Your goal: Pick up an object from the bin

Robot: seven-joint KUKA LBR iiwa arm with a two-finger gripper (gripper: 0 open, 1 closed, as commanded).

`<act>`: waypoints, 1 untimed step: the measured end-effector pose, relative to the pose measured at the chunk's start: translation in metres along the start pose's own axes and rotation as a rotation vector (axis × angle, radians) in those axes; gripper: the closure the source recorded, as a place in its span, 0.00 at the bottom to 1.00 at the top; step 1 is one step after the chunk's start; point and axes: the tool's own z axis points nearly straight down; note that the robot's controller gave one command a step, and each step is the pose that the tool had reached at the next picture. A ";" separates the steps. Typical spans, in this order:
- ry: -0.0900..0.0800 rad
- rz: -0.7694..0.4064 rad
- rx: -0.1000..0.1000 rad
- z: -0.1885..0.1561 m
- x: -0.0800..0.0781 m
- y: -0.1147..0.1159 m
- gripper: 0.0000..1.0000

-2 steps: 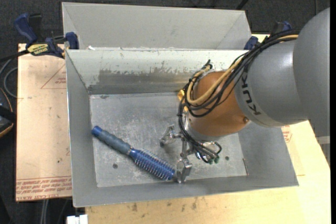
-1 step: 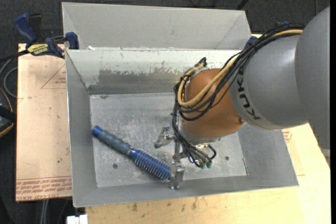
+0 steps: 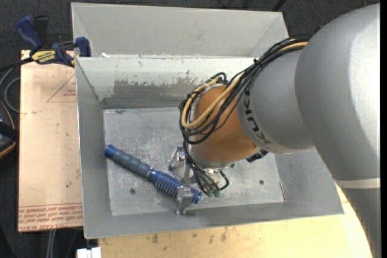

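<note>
**1. Bin.** The grey metal bin (image 3: 91, 148) has sloped walls and a flat floor. The floor is scuffed, with pale scratch marks across its left half. A dark band runs across the lower part of the far wall.

**2. Object.** A single blue tool (image 3: 128, 161) lies flat on the floor. It is long and slim, with a smooth, rounded handle end and a ribbed section further along. The handle end points toward the bin's left wall, about midway along that wall and clear of it. From there the tool runs diagonally to the right and toward the bin's near edge. Its ribbed section ends near the middle of the near edge, just short of the line where floor meets wall.

**3. Gripper.** The gripper (image 3: 180, 185) is down at floor level over the ribbed end of the tool. One metal finger (image 3: 178, 158) stands on the far side of the tool. The other stands on the near side, with its tip close to the near wall. The ribbed section passes between them. The jaws stand apart, wider than the tool, and a gap is visible on the near side. The pincer is therefore released: it straddles the tool and does not clamp it.

**4. Arm.** Above the gripper sits the rounded orange cover (image 3: 217, 124), looped with yellow and black cables (image 3: 199, 99). The large grey arm (image 3: 326, 93) enters over the bin's right wall and hides the right part of the floor.
</note>
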 end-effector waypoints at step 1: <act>0.002 0.004 0.000 0.001 0.001 -0.001 1.00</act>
